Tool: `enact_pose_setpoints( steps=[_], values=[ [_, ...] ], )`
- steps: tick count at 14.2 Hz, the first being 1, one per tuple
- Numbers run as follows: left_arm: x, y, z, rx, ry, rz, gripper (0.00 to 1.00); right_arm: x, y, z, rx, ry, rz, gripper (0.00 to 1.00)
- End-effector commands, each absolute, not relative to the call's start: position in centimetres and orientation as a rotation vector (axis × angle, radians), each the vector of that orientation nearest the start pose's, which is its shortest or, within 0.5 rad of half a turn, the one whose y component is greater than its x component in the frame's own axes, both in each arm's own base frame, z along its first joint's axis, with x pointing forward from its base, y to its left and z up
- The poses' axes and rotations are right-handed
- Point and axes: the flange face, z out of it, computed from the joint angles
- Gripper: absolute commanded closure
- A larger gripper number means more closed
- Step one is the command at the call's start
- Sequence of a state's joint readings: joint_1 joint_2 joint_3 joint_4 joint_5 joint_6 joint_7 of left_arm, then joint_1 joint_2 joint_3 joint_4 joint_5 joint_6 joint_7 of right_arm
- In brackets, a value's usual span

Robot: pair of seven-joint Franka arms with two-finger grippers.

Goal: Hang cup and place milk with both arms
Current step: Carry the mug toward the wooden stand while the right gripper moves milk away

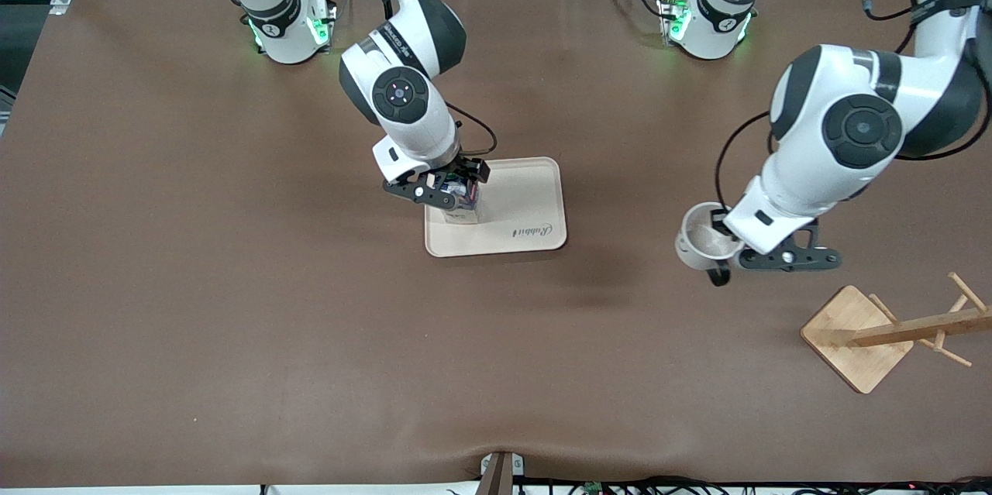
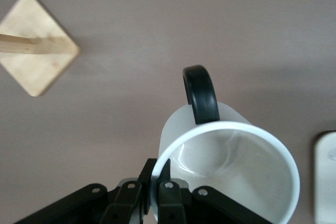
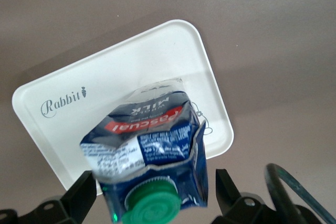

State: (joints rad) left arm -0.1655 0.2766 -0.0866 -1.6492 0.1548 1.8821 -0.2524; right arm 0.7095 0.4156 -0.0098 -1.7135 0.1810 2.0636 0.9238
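The left gripper (image 2: 156, 195) pinches the white cup's (image 2: 226, 171) rim, jaws closed on its wall. The cup's black loop handle (image 2: 201, 94) points toward the wooden rack base (image 2: 37, 59), which sits well apart on the brown tabletop (image 2: 210, 19).

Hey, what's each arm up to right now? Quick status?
Left gripper shut on the cup, near the wooden rack. Right gripper is open around the milk on the tray. Nothing in the way.

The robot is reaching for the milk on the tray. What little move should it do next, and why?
Probably close the right gripper on it gently. The right gripper is at the milk on the tray, and its fingers look open around the carton. The left gripper holds the cup up, short of the wooden rack.
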Motion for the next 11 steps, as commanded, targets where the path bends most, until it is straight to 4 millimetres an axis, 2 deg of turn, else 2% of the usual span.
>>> enact_pose_setpoints(
  steps=[1, 2, 3, 5, 7, 9, 11],
  values=[
    [61.7, -12.0, 47.0, -2.981, 0.085, -0.002, 1.0, 49.3, 43.4, 34.0, -3.027, 0.506, 0.224, 0.67],
    [61.7, -10.6, 47.7, -2.98, 0.102, -0.002, 1.0, 49.4, 43.3, 34.2, -3.026, 0.507, 0.224, 0.88],
    [61.9, -9.4, 48.1, -2.982, 0.132, -0.006, 1.0, 49.8, 42.8, 34.4, -3.026, 0.515, 0.227, 1.0],
    [62.4, -7.0, 48.0, -2.988, 0.111, 0.001, 1.0, 50.6, 42.0, 36.0, -3.019, 0.517, 0.226, 1.0],
    [62.6, -5.9, 47.9, -2.985, 0.095, 0.0, 1.0, 52.4, 39.7, 40.0, -3.03, 0.541, 0.285, 1.0],
    [62.8, -4.6, 48.0, -2.986, 0.084, -0.007, 1.0, 54.8, 34.7, 44.3, -3.038, 0.512, 0.359, 1.0],
    [62.8, -3.7, 48.0, -2.986, 0.066, -0.005, 1.0, 56.2, 29.2, 47.3, -3.03, 0.475, 0.353, 1.0]
  ],
)
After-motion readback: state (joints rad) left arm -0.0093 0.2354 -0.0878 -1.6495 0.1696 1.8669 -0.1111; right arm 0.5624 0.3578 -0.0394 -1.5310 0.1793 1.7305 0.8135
